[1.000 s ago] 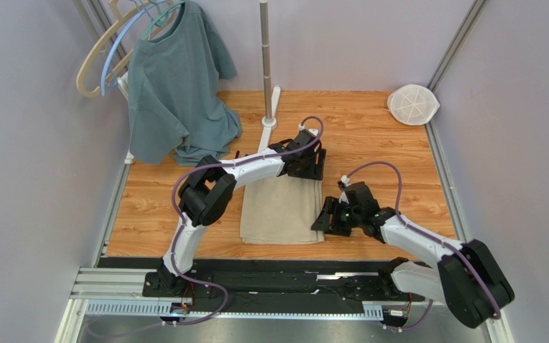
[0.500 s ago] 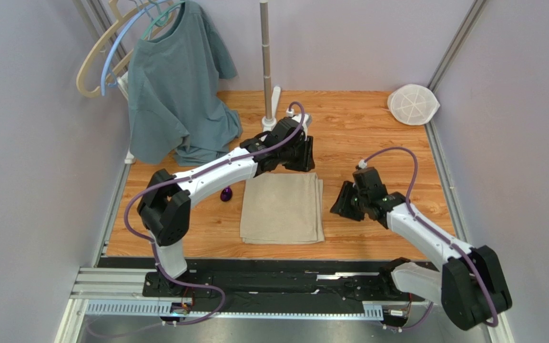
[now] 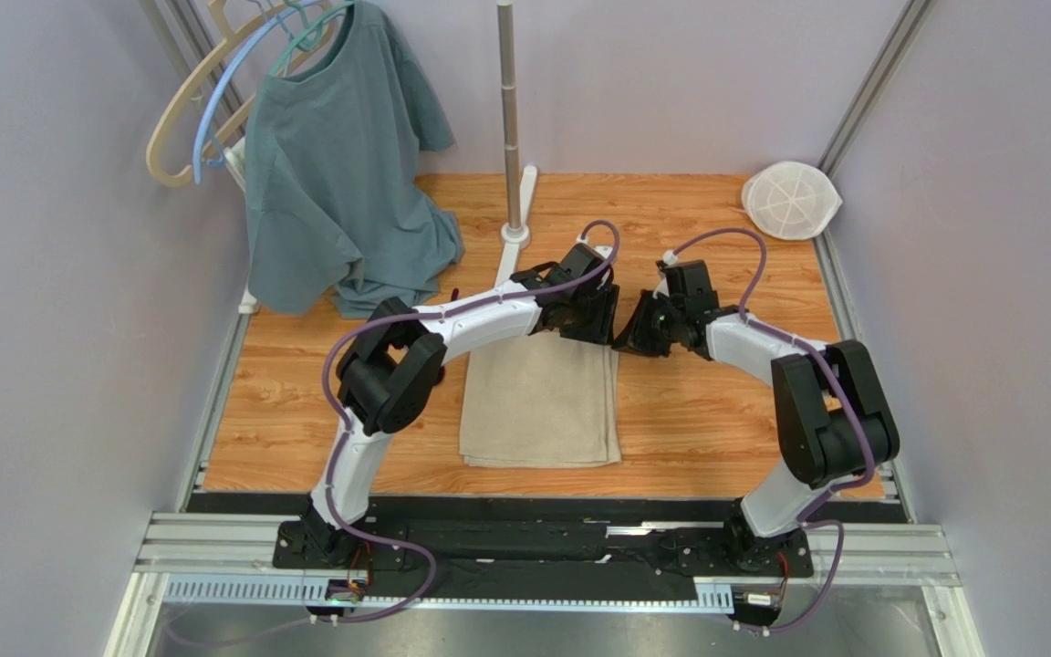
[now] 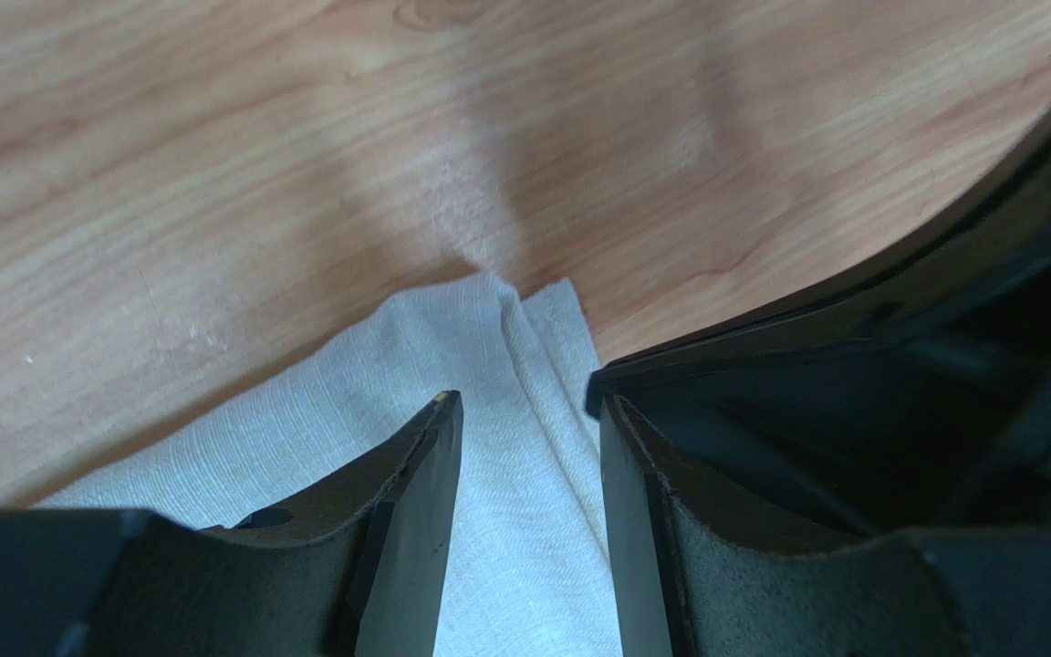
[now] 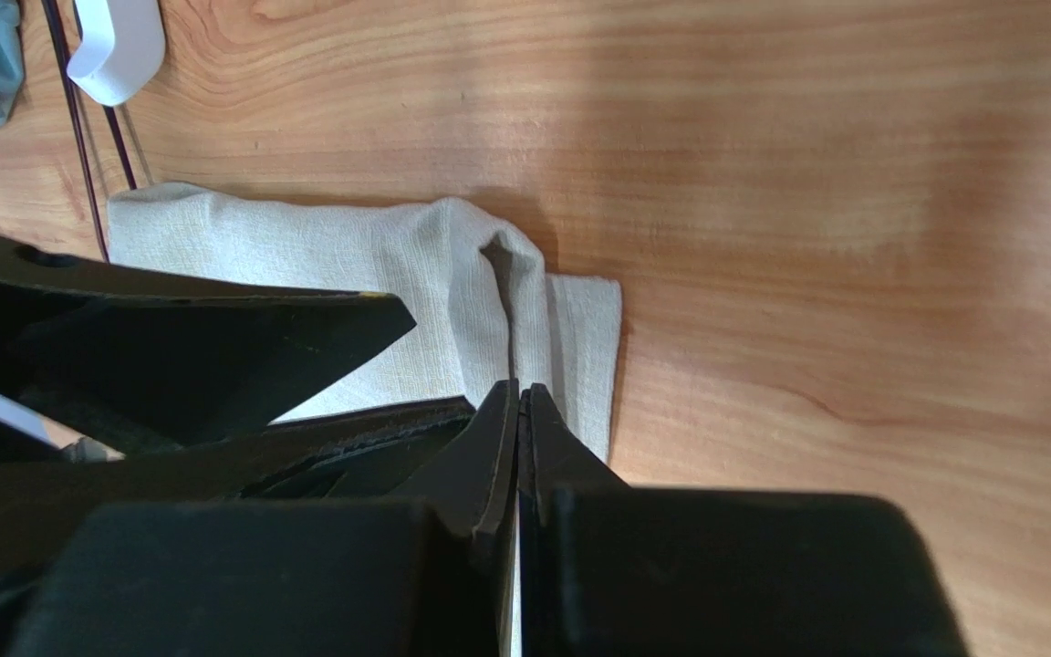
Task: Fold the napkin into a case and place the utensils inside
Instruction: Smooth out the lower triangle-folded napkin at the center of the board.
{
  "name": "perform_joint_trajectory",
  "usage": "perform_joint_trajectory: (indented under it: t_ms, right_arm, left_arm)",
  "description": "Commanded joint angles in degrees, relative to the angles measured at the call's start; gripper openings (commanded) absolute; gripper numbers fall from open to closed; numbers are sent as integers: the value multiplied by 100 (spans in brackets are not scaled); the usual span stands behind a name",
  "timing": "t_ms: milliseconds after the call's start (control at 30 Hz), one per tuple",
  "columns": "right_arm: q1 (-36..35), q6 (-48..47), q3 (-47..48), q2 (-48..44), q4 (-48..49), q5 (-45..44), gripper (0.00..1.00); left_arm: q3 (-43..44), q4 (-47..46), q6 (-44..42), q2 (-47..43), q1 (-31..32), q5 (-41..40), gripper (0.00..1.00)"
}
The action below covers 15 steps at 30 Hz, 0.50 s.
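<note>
The beige napkin (image 3: 539, 404) lies folded into an oblong in the middle of the wooden table. Both grippers meet at its far right corner. My left gripper (image 4: 524, 411) is open, its two fingers standing astride the layered corner of the napkin (image 4: 490, 356) with cloth between them. My right gripper (image 5: 517, 390) is shut on a raised ridge of the napkin (image 5: 394, 260) that puckers up from the corner. From above, the left gripper (image 3: 602, 326) and right gripper (image 3: 631, 337) almost touch. The utensils are partly hidden; no case shape shows.
A grey-green T-shirt (image 3: 339, 178) hangs on hangers at the back left, its hem on the table. A metal pole on a white foot (image 3: 511, 123) stands behind the grippers. A white mesh disc (image 3: 792, 200) leans in the back right corner. Walls close in on both sides.
The right arm swung from the napkin's right side up to its far right corner and shut there. The left gripper moved right to that corner, and its arm now covers a purple spoon seen earlier.
</note>
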<state>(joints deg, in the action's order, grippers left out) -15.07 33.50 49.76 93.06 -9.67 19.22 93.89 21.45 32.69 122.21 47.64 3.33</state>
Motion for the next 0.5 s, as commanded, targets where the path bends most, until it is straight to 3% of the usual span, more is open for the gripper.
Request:
perform_joint_trajectory:
  t_ms: [0, 467]
  right_arm:
    - [83, -177, 315, 283, 413, 371, 0]
    - [180, -273, 192, 802, 589, 266, 0]
  left_arm:
    - [455, 78, -52, 135, 9, -236, 50]
    - [718, 245, 19, 558, 9, -325, 45]
